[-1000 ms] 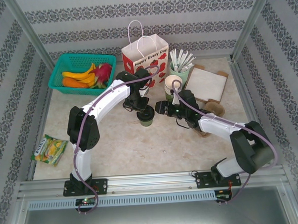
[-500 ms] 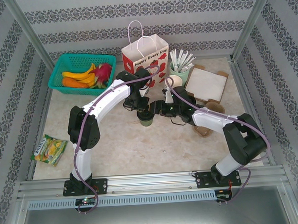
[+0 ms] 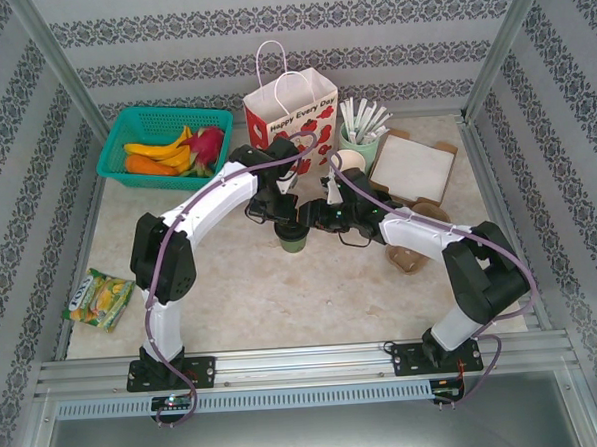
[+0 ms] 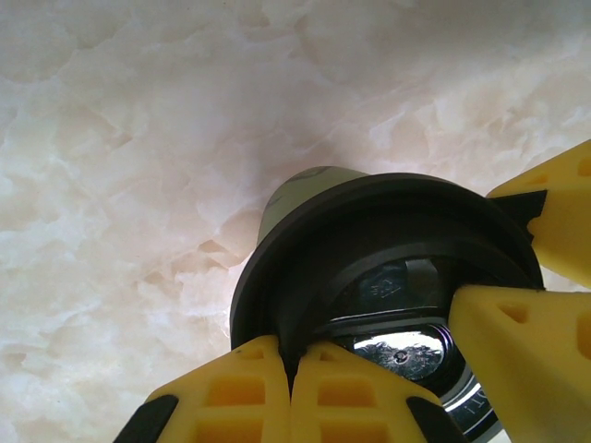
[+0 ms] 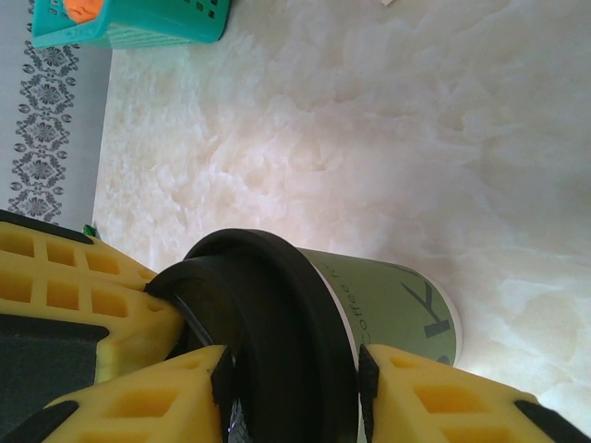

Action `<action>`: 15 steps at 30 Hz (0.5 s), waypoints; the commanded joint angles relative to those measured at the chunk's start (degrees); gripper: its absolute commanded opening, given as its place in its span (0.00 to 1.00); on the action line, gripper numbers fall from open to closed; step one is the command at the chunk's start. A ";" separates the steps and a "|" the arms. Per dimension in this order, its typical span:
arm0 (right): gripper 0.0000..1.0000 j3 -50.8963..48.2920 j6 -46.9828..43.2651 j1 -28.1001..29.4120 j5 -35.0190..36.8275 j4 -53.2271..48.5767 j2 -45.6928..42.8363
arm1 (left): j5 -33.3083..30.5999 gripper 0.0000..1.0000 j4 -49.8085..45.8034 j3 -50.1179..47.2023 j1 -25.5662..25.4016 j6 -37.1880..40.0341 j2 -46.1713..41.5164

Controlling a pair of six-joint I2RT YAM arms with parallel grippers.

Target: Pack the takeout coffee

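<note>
The coffee cup (image 3: 294, 242) stands upright mid table (image 3: 242, 287), just in front of the paper bag (image 3: 291, 119), not in it yet. My left gripper (image 4: 291, 358) is shut tight, tips down on the rim of the black lid (image 5: 268, 305). Nipping it or just pressing, can't tell. My right gripper (image 5: 288, 367) reaches in from the side, jaws half-wide, one finger each side of the lid, pads at its edge. Firm bite or not, can't tell.

Risks, my call:
- Both my grippers crowd the same lid, so fingers could knock each other and shove the cup over.
- My right jaws sit on the lid, not the green body. A lift from there could pop the lid off and spill.
- Squeezing harder could buckle the lid or the paper wall.
- If left presses down while right lifts, the cup tilts.
- The bag is tall and the cup short. Released high, it could land on its side. A clipped bag edge could fold or tip the bag.
</note>
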 commanded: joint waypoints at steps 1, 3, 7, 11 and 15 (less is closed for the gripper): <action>0.45 -0.75 -0.94 0.80 3.26 -5.40 0.78 | 2.34 0.00 -2.43 -3.04 -0.72 -1.03 6.40; 0.52 -0.46 -1.95 0.81 3.30 -4.36 -0.99 | 1.89 0.00 -3.22 -1.10 -0.69 -1.82 5.74; 0.66 -0.24 -4.15 0.64 5.05 -4.30 -4.42 | 3.76 0.00 -3.72 1.22 -0.74 -2.84 4.44; 0.77 -2.01 -5.89 0.19 5.94 -3.07 -7.27 | 3.22 0.02 -5.16 2.86 -0.70 -3.81 3.77; 0.83 -3.98 -7.75 -0.25 6.14 -2.08 -9.44 | 3.11 0.11 -5.81 4.06 -0.70 -4.40 3.24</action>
